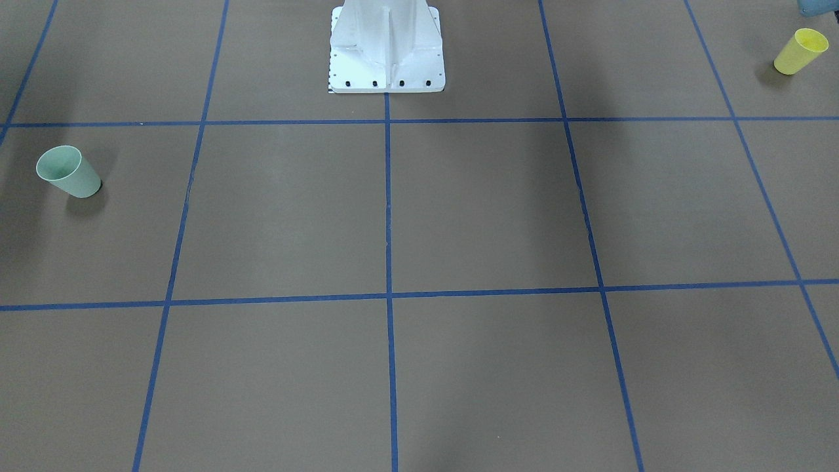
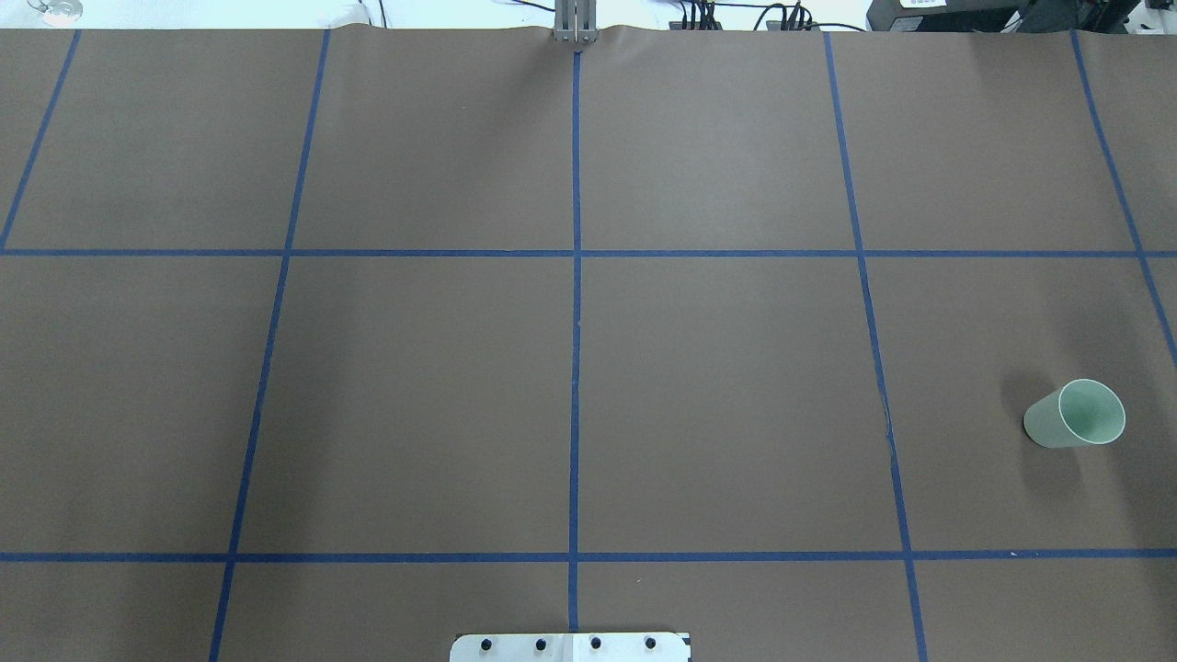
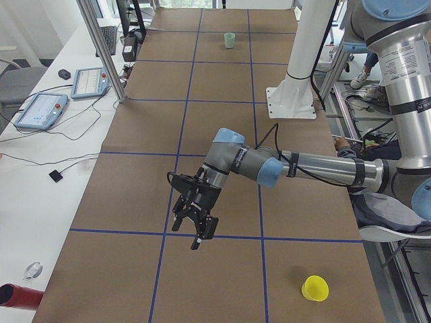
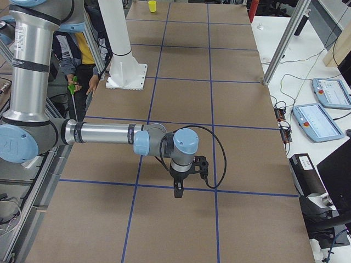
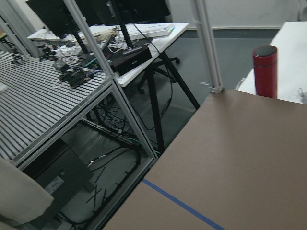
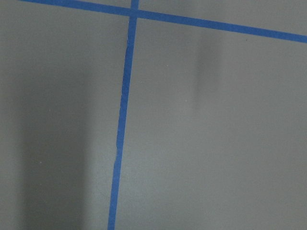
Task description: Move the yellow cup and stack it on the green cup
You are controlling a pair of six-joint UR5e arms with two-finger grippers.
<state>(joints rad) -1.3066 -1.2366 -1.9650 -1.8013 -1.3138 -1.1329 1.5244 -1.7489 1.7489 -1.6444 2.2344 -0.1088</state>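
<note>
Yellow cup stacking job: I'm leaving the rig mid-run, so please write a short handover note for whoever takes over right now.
Left end effector: above the table, clear of both cups; open.
Right end effector: pointing down above the table, clear of both cups; open or shut cannot be told.
Yellow cup: upright at the robot's left end of the table.
Green cup: upright and empty, on the robot's right.
Done: nothing.
Left: grasp the yellow cup, carry it across, set it into the green cup.
</note>
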